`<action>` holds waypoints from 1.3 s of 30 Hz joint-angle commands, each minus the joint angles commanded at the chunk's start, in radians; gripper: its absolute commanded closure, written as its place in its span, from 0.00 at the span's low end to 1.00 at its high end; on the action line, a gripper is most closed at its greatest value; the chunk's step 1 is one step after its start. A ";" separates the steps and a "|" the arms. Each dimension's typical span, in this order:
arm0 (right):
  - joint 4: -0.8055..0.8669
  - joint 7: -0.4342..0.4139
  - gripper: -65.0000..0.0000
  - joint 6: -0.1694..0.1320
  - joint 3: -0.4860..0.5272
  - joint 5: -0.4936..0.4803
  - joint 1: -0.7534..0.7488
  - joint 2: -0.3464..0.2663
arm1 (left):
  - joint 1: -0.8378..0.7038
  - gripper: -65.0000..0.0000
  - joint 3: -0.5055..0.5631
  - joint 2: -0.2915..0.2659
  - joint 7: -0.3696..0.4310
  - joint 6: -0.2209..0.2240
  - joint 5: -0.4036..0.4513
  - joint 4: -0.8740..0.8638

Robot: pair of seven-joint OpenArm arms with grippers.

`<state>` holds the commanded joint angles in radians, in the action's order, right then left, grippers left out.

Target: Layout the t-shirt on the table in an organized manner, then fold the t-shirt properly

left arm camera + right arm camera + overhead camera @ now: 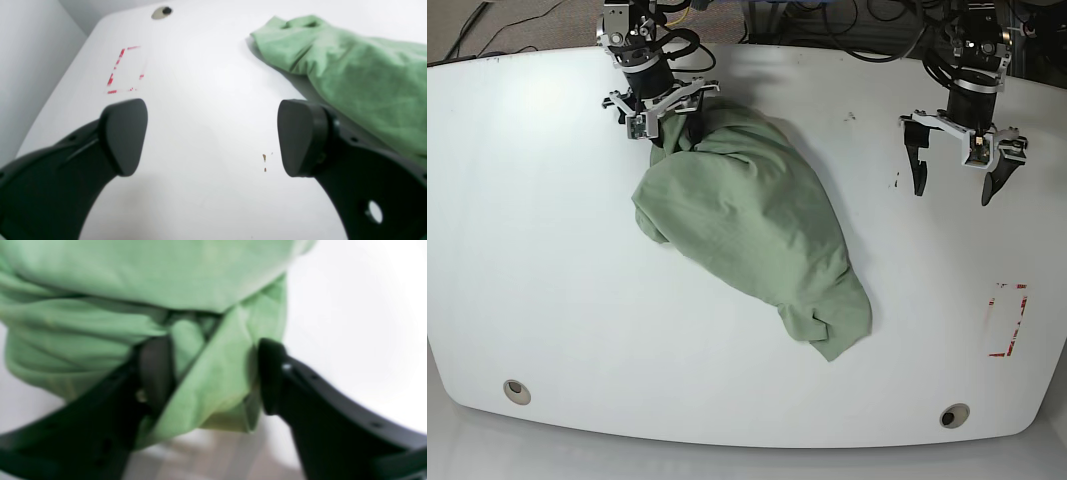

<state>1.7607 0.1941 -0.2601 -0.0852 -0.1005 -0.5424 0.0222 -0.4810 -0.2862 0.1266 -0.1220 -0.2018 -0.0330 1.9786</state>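
Right hand (pixel 670 125), upper left of the base frame: fingers closed in on a bunched fold of the pale sage-green soft-fabric t-shirt (pixel 752 232); in the right wrist view the cloth fills the gap between the two black pads (pixel 156 370), pinched there, though that view is blurred. Left hand (pixel 954 190), upper right of the base frame: fingers spread wide, nothing between them, hanging over bare surface of the glossy white counter (pixel 547 250); in the left wrist view both dark pads (pixel 125 133) stand well apart with only white counter between. T-shirt lies crumpled in a diagonal heap from upper left toward lower centre of the base frame, not laid flat. Red tape rectangle (pixel 1007 320) at right edge, well apart from the cloth. Round grey grommet holes at lower left (pixel 516 389) and lower right (pixel 953 415).
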 joint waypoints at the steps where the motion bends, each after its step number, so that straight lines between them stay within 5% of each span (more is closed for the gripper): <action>1: 0.000 0.000 0.75 0.000 0.002 0.000 -0.002 0.000 | 0.026 0.10 0.000 -0.006 -0.035 0.000 -0.002 0.000; 6: 0.006 -0.002 0.95 0.000 0.003 -0.002 -0.029 0.000 | 0.169 0.10 -0.006 -0.025 -0.239 0.000 -0.057 -0.002; 14: 0.064 -0.005 1.00 0.000 0.066 0.000 -0.087 -0.005 | 0.417 0.10 0.054 -0.026 -0.503 0.000 -0.135 -0.114; 34: 0.121 0.000 1.00 0.000 0.141 0.009 -0.127 -0.009 | 0.752 0.11 0.127 -0.094 -0.514 -0.002 -0.189 -0.683; 39: 0.121 0.000 1.00 0.000 0.143 0.009 -0.127 -0.009 | 0.804 0.13 0.127 -0.127 -0.512 -0.049 -0.186 -0.778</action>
<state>1.8819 0.1941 -0.2601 0.0575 -0.0913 -0.6697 0.0130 0.3230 -0.1588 -0.0008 -0.6345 -0.2509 -0.2186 1.2006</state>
